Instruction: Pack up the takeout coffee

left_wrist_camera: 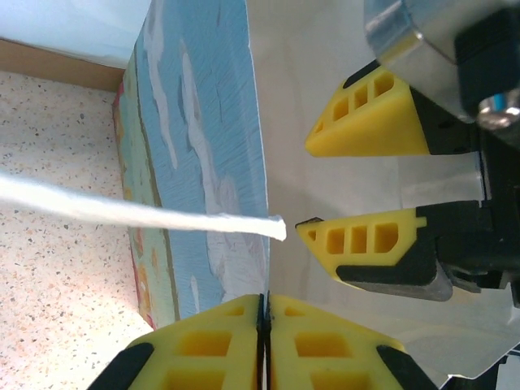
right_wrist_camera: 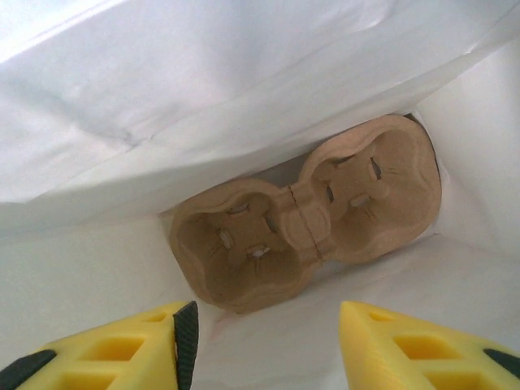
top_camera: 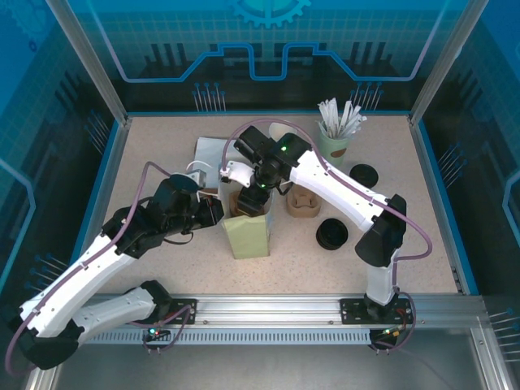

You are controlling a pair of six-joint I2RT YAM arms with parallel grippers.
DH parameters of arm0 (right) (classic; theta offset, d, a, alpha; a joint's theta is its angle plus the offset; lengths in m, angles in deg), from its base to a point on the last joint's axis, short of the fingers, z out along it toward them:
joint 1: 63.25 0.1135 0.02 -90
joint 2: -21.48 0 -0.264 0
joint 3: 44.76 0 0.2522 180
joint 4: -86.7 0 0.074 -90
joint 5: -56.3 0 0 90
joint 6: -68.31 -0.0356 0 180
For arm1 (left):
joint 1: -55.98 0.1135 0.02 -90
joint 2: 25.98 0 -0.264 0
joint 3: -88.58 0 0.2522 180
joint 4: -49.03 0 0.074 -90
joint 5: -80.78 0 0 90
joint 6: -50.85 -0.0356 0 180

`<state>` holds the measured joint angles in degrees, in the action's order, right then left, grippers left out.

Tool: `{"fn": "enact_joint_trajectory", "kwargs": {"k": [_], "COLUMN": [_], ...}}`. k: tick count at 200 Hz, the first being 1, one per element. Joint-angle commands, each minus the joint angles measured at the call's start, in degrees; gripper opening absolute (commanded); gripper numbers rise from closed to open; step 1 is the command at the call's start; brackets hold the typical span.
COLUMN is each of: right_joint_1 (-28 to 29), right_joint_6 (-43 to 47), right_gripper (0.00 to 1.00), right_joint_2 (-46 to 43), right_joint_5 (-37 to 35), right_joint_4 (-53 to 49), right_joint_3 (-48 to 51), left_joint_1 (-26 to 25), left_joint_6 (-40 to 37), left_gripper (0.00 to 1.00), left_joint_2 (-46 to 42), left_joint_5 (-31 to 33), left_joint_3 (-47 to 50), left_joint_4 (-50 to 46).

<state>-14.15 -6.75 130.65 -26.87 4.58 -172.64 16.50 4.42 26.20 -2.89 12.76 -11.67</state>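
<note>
A paper bag (top_camera: 249, 236) stands upright in the middle of the table, mouth open. My left gripper (top_camera: 218, 213) is shut on the bag's left wall, which is pinched thin between its fingers (left_wrist_camera: 219, 341); the printed blue outside (left_wrist_camera: 203, 154) is to their left. My right gripper (top_camera: 253, 197) is down in the bag's mouth, open with nothing between its fingers (right_wrist_camera: 264, 313). Below it a brown pulp carrier (right_wrist_camera: 309, 215) lies on the bag's floor. A pale round rim (top_camera: 280, 130) behind the right arm may be the takeout coffee; most of it is hidden.
A second brown carrier (top_camera: 302, 201) sits just right of the bag. The mint-green cup of white sticks (top_camera: 335, 134) stands at the back right. Two black lids (top_camera: 331, 234) (top_camera: 363, 174) lie on the right. A flat grey-white sheet (top_camera: 210, 153) lies behind the bag.
</note>
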Motion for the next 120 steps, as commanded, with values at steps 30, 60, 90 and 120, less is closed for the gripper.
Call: {"fn": "enact_joint_trajectory", "kwargs": {"k": [30, 60, 90, 120], "right_joint_1": [-0.45, -0.42, -0.40, -0.34], "right_joint_6": [-1.82, -2.52, -3.29, -4.54], "right_gripper": [0.40, 0.30, 0.21, 0.09], "right_joint_2": [-1.28, -0.72, -0.27, -0.18], "right_joint_5": [2.46, 2.92, 3.19, 2.90], "right_joint_4": [1.38, 1.64, 2.00, 2.73], "right_joint_3": [0.40, 0.33, 0.31, 0.70], "left_joint_1": [0.12, 0.13, 0.13, 0.08], "left_joint_6": [0.63, 0.72, 0.90, 1.08], "left_gripper": [0.13, 0.12, 0.12, 0.11], "left_joint_2": [-0.94, -1.03, -1.12, -1.38], "left_joint_5": [1.50, 1.55, 1.67, 1.85], "left_joint_3": [0.80, 0.98, 1.20, 1.15], "left_joint_4": [-0.75, -0.81, -1.04, -1.04]}}
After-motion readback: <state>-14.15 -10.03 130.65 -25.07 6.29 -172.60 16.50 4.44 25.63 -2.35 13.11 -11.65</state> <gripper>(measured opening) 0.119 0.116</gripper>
